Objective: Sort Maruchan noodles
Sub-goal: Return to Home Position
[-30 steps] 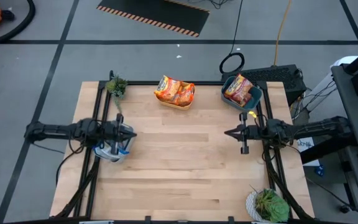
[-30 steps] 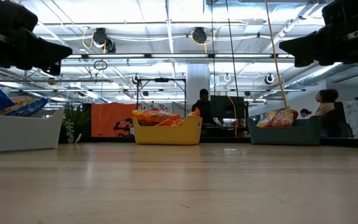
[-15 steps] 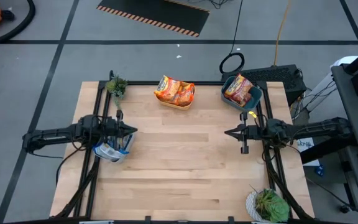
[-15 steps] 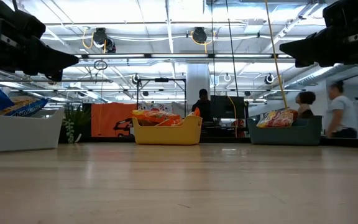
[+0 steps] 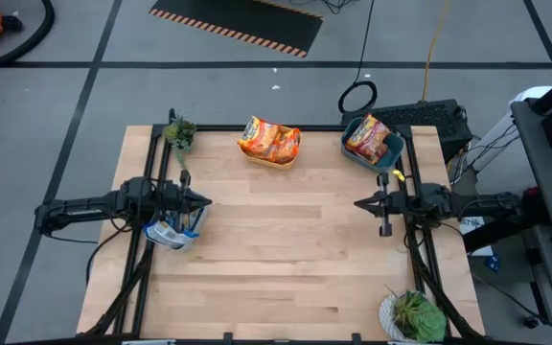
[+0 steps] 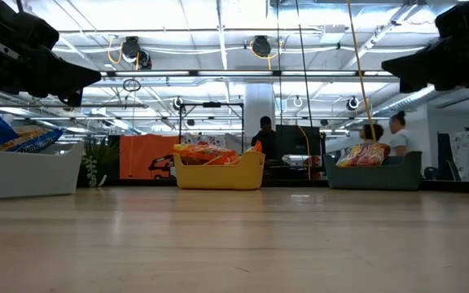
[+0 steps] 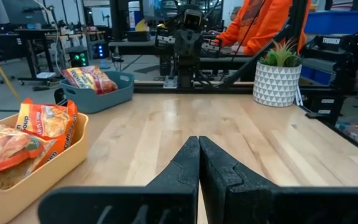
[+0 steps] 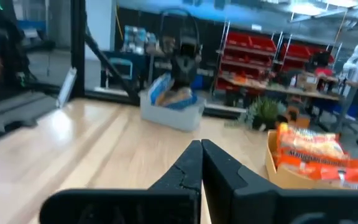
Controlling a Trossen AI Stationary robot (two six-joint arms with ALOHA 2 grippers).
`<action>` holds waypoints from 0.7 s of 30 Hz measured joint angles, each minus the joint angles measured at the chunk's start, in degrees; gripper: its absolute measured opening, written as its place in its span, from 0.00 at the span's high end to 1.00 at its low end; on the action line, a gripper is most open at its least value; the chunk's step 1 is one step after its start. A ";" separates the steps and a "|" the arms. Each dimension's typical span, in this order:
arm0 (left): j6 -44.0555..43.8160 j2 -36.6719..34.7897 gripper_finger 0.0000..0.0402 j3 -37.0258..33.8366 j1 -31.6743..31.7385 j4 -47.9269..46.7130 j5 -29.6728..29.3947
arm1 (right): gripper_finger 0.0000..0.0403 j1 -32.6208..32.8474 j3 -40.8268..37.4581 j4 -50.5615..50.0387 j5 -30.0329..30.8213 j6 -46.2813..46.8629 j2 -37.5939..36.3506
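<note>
On the wooden bench (image 5: 286,259), Maruchan noodles (image 5: 270,139) fill the yellow bin (image 5: 276,163), teal bin (image 5: 396,146) and grey bin (image 5: 172,243), the last half hidden under my left arm. My left claw (image 5: 203,202) and right claw (image 5: 358,203) hover pinched closed.

A pale wooden table (image 5: 286,259) carries three bins and two plants. The yellow bin (image 6: 218,173) stands at its far edge. The teal bin (image 6: 373,175) is on the same edge, toward the right arm. A small green plant (image 5: 179,132) stands on the yellow bin's other side, and the grey bin (image 6: 23,169) is nearer than that, by the left arm. A white-potted plant (image 5: 413,314) stands well apart, at the near corner.
</note>
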 joint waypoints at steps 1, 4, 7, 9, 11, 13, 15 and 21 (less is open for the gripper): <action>-0.17 0.03 0.99 0.00 0.00 0.00 0.04 | 1.00 0.00 0.00 -0.21 0.23 -0.03 0.06; -0.41 0.19 0.99 0.01 -0.04 0.00 0.09 | 1.00 -0.26 -0.04 -0.08 2.19 -0.10 0.81; -0.41 0.42 0.99 0.02 -0.07 0.09 0.73 | 1.00 -0.28 -0.04 -0.07 2.90 -0.14 0.80; -0.16 0.64 0.99 0.02 -0.34 0.16 1.84 | 1.00 -0.26 -0.04 -0.09 2.85 -0.14 0.75; 0.34 0.84 0.99 0.04 -1.08 0.43 3.42 | 1.00 -0.26 -0.04 -0.13 2.85 0.41 0.78; 0.34 1.57 0.99 0.04 -2.15 0.42 3.49 | 1.00 -0.26 -0.04 -0.16 2.87 1.88 0.78; 0.31 2.24 0.99 0.04 -3.20 0.37 3.43 | 1.00 -0.26 -0.04 -0.19 2.90 3.50 0.83; -0.33 2.66 0.99 0.04 -5.07 0.11 1.49 | 1.00 -0.26 -0.04 0.55 3.01 3.38 0.82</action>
